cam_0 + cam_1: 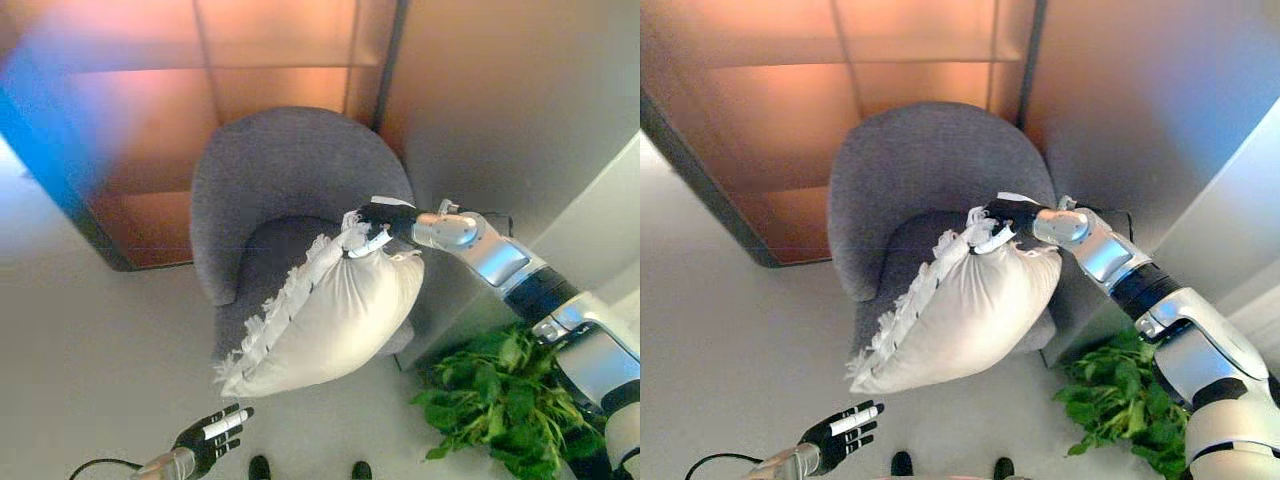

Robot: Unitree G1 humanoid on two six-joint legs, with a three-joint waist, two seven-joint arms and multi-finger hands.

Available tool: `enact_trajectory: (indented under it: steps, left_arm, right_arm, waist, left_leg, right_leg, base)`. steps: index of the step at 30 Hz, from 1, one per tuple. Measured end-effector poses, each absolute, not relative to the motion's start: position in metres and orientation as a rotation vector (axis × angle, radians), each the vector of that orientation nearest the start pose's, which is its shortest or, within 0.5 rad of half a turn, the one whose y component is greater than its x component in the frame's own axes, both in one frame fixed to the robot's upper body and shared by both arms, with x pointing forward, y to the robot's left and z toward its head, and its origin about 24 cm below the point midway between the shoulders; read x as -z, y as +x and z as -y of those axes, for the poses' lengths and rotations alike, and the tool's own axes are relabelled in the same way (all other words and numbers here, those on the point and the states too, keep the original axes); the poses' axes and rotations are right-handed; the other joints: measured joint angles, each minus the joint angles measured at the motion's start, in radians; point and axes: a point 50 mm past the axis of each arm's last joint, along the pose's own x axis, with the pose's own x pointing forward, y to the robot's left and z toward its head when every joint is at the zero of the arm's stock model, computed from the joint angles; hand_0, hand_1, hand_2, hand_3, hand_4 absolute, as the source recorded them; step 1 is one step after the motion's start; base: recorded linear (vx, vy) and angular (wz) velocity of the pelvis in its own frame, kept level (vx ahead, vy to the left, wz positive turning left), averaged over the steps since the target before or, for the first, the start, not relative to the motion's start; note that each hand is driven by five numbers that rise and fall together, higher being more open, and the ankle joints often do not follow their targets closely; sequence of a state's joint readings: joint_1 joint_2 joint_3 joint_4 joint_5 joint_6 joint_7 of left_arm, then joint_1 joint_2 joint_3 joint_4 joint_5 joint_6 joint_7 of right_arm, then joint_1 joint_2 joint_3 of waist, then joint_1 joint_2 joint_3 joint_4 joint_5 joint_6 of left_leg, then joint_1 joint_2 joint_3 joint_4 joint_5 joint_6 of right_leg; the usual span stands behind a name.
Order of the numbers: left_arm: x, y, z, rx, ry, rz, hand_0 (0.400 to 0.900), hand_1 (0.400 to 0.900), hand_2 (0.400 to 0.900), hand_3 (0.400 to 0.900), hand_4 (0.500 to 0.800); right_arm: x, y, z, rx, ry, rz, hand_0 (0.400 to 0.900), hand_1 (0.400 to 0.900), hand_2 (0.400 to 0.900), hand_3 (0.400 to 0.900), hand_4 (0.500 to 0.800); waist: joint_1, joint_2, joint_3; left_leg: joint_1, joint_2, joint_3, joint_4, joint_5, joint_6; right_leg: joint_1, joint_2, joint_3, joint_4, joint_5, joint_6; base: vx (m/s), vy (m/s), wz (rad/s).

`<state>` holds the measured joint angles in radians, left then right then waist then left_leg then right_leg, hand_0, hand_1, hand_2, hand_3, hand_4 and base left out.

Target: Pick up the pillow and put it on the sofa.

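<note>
Right hand (pixel 378 224) clamped on top corner of pillow (pixel 335 320), fingers curled into fabric. Pillow cream, fringed along left edge, hangs tilted from that corner over seat of grey sofa (pixel 290 175); lower end out past seat's front edge, above floor (pixel 90 340). Can't tell whether pillow touches seat. Left hand (pixel 212 436) low at bottom left, fingers straight and spread, holding nothing, close to pillow's lower corner. Green plant (pixel 500 395) just right of sofa, under right arm.
</note>
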<state>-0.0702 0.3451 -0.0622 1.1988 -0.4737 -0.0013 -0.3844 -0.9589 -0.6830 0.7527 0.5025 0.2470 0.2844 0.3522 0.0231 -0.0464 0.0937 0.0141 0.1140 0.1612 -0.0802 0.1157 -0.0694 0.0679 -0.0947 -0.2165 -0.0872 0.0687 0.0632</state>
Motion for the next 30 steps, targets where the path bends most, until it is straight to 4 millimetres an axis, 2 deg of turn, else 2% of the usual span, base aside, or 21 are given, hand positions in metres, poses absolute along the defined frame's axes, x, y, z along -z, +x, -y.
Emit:
enact_trajectory:
  steps: [3, 5, 8, 11, 14, 20, 30]
  left_arm:
    - [0.142, 0.126, -0.251, -0.036, -0.287, -1.027, 0.9, 0.9, 0.9, 0.9, 0.8]
    - [0.143, 0.122, -0.249, -0.031, -0.288, -1.036, 0.9, 0.9, 0.9, 0.9, 0.8]
    - [0.146, 0.112, -0.248, -0.027, -0.278, -1.056, 0.9, 0.9, 0.9, 0.9, 0.8]
    - [0.147, 0.111, -0.248, -0.023, -0.275, -1.057, 0.9, 0.9, 0.9, 0.9, 0.8]
    - [0.146, 0.111, -0.248, -0.023, -0.272, -1.055, 0.9, 0.9, 0.9, 0.9, 0.8]
    - [0.148, 0.111, -0.243, 0.017, -0.248, -1.074, 0.9, 0.9, 0.9, 0.9, 0.8]
    - [0.148, 0.111, -0.242, 0.022, -0.245, -1.077, 0.9, 0.9, 0.9, 0.9, 0.8]
  right_arm:
    - [-0.137, 0.389, 0.188, -0.44, -0.782, -0.326, 0.9, 0.9, 0.9, 0.9, 0.8]
    - [-0.138, 0.393, 0.207, -0.353, -0.752, -0.37, 0.9, 0.9, 0.9, 0.9, 0.8]
    - [-0.152, 0.4, 0.219, -0.284, -0.739, -0.371, 0.9, 0.9, 0.9, 0.9, 0.8]
    - [-0.169, 0.405, 0.233, -0.212, -0.703, -0.353, 0.9, 0.9, 0.9, 0.9, 0.8]
    - [-0.177, 0.406, 0.238, -0.188, -0.687, -0.338, 0.9, 0.9, 0.9, 0.9, 0.8]
    - [-0.176, 0.406, 0.24, -0.184, -0.686, -0.342, 0.9, 0.9, 0.9, 0.9, 0.8]
    - [-0.173, 0.405, 0.245, -0.181, -0.673, -0.361, 0.9, 0.9, 0.9, 0.9, 0.8]
  waist:
    - [0.045, 0.007, -0.006]
    - [0.067, 0.009, -0.007]
    - [0.067, 0.01, -0.008]
    - [0.066, 0.013, -0.01]
    - [0.065, 0.016, -0.015]
    - [0.062, 0.034, -0.052]
    - [0.061, 0.036, -0.055]
  left_leg:
    - [-0.017, -0.002, -0.026, 0.0, 0.005, 0.0]
    - [-0.023, -0.003, -0.042, 0.0, 0.008, 0.0]
    - [-0.027, -0.005, -0.05, 0.0, 0.011, 0.0]
    - [-0.025, -0.006, -0.06, 0.0, 0.015, 0.0]
    - [-0.016, -0.006, -0.061, 0.0, 0.014, 0.0]
    - [-0.013, -0.007, -0.061, 0.0, 0.015, 0.001]
    - [-0.007, -0.006, -0.06, 0.0, 0.015, 0.001]
  right_leg:
    - [-0.001, -0.001, -0.027, 0.0, -0.003, -0.002]
    - [0.0, 0.0, -0.04, 0.0, -0.006, -0.002]
    - [0.003, 0.0, -0.051, 0.0, -0.007, -0.002]
    - [0.012, -0.001, -0.062, 0.0, -0.008, -0.001]
    - [0.023, -0.002, -0.063, 0.0, -0.009, -0.002]
    - [0.024, -0.002, -0.062, 0.001, -0.009, -0.002]
    - [0.03, -0.002, -0.062, 0.001, -0.008, -0.002]
  base:
    - [0.04, -0.028, 0.23]
    - [0.04, -0.007, 0.19]
    - [0.03, 0.006, 0.16]
    - [0.01, 0.016, 0.09]
    - [0.0, 0.006, 0.01]
    - [-0.01, 0.005, -0.01]
    - [-0.05, 0.004, -0.01]
